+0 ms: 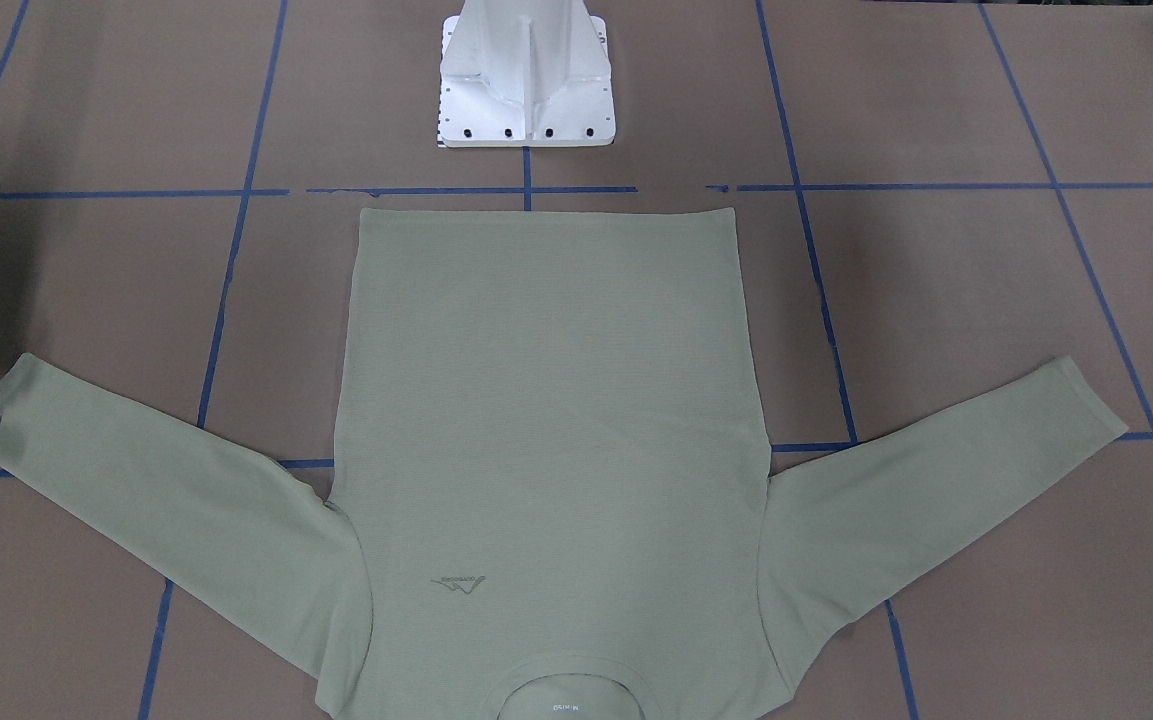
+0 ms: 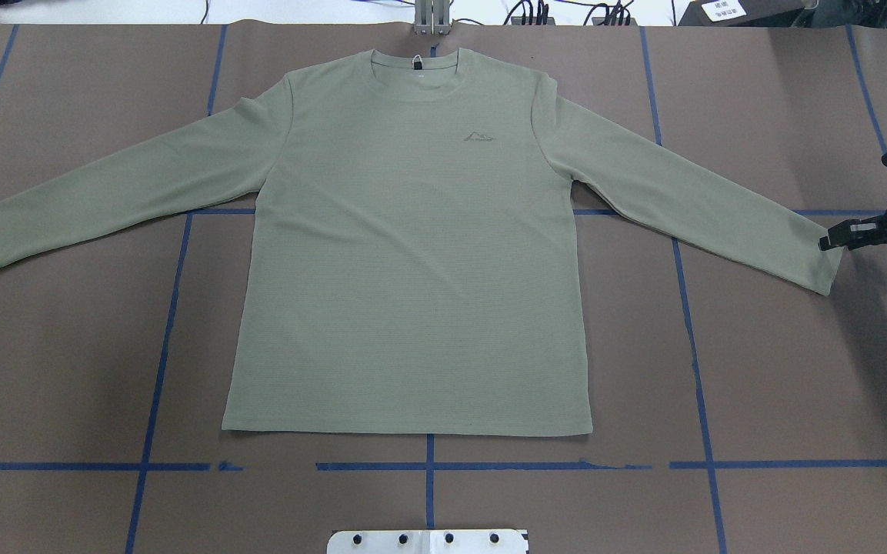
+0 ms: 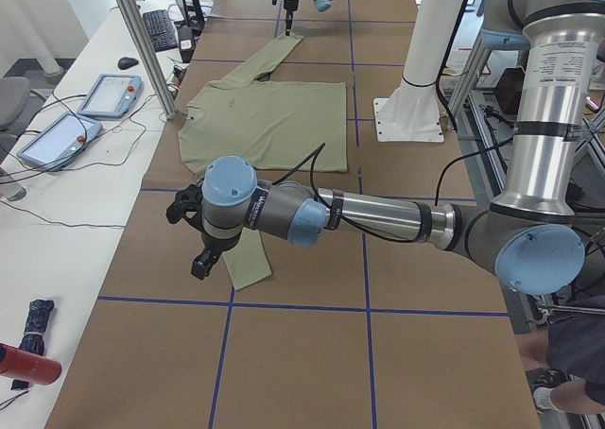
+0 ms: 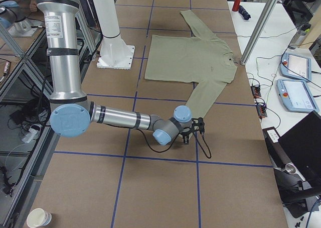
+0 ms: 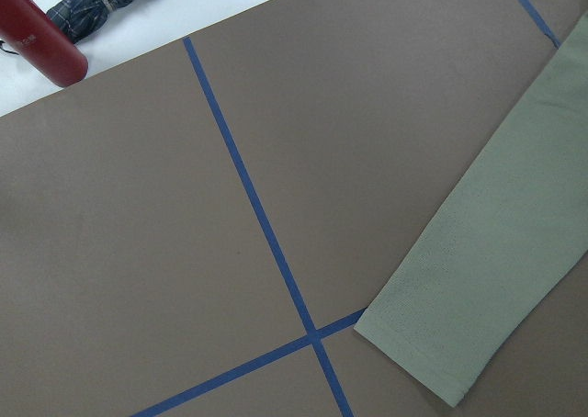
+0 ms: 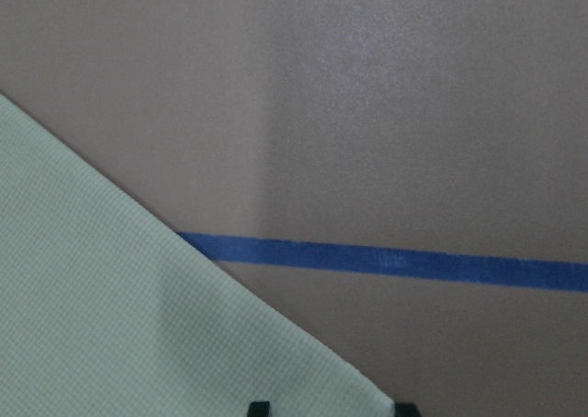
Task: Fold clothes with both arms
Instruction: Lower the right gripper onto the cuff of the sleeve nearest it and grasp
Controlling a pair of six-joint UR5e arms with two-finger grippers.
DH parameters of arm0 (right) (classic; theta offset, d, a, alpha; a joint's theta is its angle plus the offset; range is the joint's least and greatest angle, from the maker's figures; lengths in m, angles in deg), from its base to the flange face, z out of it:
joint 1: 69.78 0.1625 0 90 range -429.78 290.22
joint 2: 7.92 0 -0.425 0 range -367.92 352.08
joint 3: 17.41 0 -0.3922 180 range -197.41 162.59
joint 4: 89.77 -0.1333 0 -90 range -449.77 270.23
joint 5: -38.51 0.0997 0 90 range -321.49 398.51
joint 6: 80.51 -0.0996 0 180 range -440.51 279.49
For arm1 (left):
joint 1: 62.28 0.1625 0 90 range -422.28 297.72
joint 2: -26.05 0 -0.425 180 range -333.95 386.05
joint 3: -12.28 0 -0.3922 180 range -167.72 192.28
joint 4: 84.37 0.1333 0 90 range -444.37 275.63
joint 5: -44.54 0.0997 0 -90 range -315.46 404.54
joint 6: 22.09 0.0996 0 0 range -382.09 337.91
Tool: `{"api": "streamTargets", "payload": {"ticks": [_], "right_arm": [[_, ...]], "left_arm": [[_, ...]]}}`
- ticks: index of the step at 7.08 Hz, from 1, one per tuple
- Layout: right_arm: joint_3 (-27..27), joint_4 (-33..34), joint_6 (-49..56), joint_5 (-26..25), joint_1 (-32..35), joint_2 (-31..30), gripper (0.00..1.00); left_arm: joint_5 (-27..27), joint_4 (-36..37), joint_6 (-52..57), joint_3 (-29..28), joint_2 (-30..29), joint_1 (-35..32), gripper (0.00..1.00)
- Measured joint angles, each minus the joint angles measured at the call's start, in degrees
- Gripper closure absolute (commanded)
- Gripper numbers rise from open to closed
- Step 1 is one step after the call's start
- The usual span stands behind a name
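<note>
The green long-sleeved shirt (image 2: 412, 254) lies flat and face up in the middle of the brown counter (image 2: 781, 369). Its hem is toward the edge where the white pedestal (image 1: 526, 80) stands, its neck is toward the far edge, and both sleeves are stretched out toward the counter's ends. The right tool (image 2: 831, 243) is down at the cuff (image 2: 824, 265) of the sleeve near the counter's right end. In the right wrist view its two fingertips (image 6: 259, 407) are spread apart, with the corner of that cuff lying flat between them. The left tool (image 3: 200, 259) hangs above the counter close beside the other cuff (image 3: 248, 270) near the left end; whether it is spread or pressed together cannot be told. Blue tape lines (image 2: 428, 465) cross the counter.
</note>
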Motion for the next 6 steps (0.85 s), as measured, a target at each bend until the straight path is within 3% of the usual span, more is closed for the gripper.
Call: {"api": "streamTargets", "payload": {"ticks": [4, 6], "right_arm": [[2.2, 1.8, -0.1, 0.7, 0.3, 2.0, 1.0], [10.9, 14.0, -0.2, 0.3, 0.7, 3.2, 1.0]], "left_arm": [[0.0, 0.0, 0.0, 0.0, 0.1, 0.0, 0.0], [0.0, 0.0, 0.0, 0.0, 0.1, 0.0, 0.0]]}}
